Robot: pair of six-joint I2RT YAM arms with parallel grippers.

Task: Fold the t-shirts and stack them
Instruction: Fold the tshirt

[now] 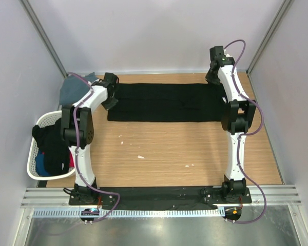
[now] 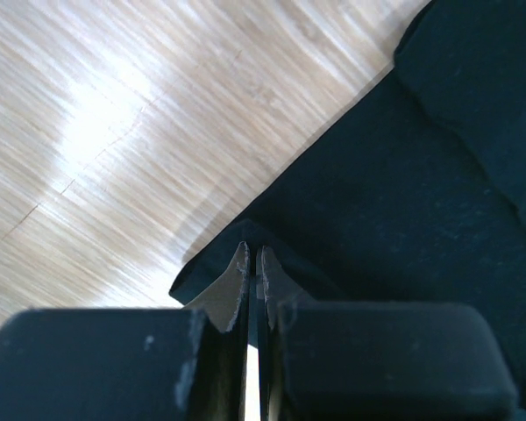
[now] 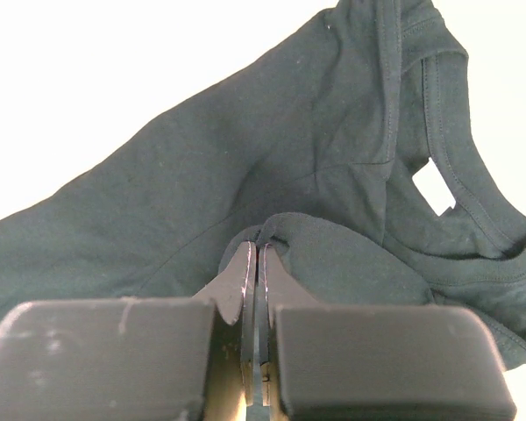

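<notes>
**A:** Where is the shirt for you now?

**B:** The black t-shirt [image 1: 164, 102] lies as a long band on the table [image 1: 164, 154], and I hold it at both ends. My left gripper [image 2: 252, 256] is closed tight on a thin corner of the cloth. The rest of the shirt spreads away ahead of the fingers and to their right. My right gripper [image 3: 254, 250] is pinched on a small fold too. The collar [image 3: 473, 210] with its white label [image 3: 432, 187] is just beyond the fingertips, on the right.

**A:** And how do you do this step well?

**B:** I think a fold of this band is in hand. I want to move both arms together at the same pace and the same height, so the middle does not sag or twist. I should not pull the ends apart, because the left pinch looks very thin and may slip out. I lay edge on edge and release only when the cloth rests flat.

**A:** Anything close by?

**B:** The grey-blue t-shirt [image 1: 74, 88] lies near the outer side of my left gripper. I must not drag it along.
</notes>
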